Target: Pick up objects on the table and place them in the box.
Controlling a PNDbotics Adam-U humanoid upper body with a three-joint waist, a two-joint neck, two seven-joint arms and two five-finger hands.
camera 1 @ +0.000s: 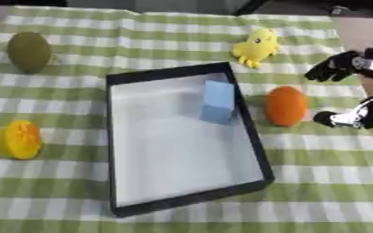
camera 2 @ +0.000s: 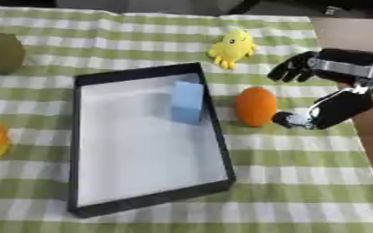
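A: While your right hand (camera 2: 333,86) hangs open just beside the orange ball (camera 2: 256,106), fingers spread above and thumb low, holding nothing, log the lot. Item one: orange ball, on the cloth between the hand and the box (camera 2: 218,136), close to the box's right wall.

B: And how do you take it well?

A: You bring the hand in from the right so fingers go over the top and the thumb under the near side, then close round the middle. A round thing will likely roll if you nudge it first; my judgement is that it would roll toward the box wall, which does no harm.

B: Other entries?

A: Item two: blue block (camera 1: 218,102), already inside the box, leaning at the right wall. Item three: yellow plush toy (camera 1: 256,47), beyond the box's far corner. Item four: green fruit (camera 1: 28,51), far left. Item five: yellow fruit (camera 1: 17,139), left of the box. Left hand: not in view.

B: Room to move?

A: You have to lift clear of the black rim, and set down toward the box's near half, where the white floor is bare, well apart from the block. On the right, the tablecloth (camera 2: 301,182) ends near the hand, so keep the ball from drifting that way.
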